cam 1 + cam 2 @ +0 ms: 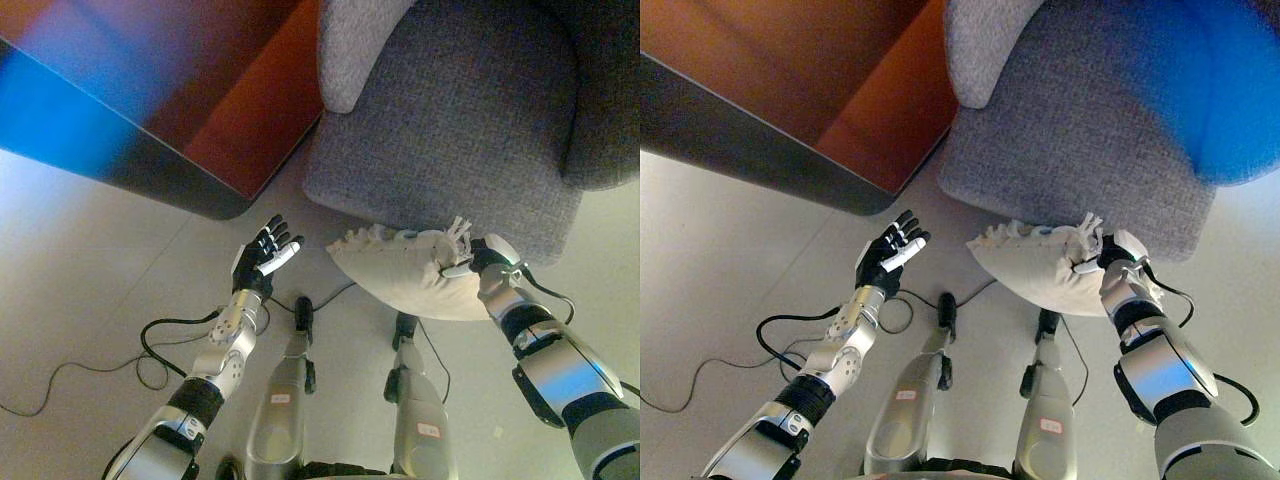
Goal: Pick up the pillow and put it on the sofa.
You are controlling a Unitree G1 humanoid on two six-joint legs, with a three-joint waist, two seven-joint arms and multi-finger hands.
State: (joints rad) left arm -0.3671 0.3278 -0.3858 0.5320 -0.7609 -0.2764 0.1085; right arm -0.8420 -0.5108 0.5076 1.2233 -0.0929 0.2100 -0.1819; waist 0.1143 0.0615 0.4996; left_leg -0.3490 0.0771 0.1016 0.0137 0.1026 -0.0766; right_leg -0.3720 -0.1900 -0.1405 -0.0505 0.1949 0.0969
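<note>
Lift-and-carry step. The right hand [487, 258] pinches the right edge of the cream, tassel-fringed fabric pillow [400, 270], which hangs off the pale floor [80, 260], just in front of the near edge of the grey woven-fabric sofa [450, 110]. The left hand [262, 262] hovers left of the pillow, fingers spread, holding nothing. Judged next: raise the pillow farther and forward over the seat, then release. A reddish-brown cabinet [230, 100] stands far left.

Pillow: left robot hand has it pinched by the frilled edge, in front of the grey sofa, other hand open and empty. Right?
Wrong hand. The right robot hand pinches the pillow by its frilled edge, before the grey sofa; the left robot hand is open and empty, per left eye view.
</note>
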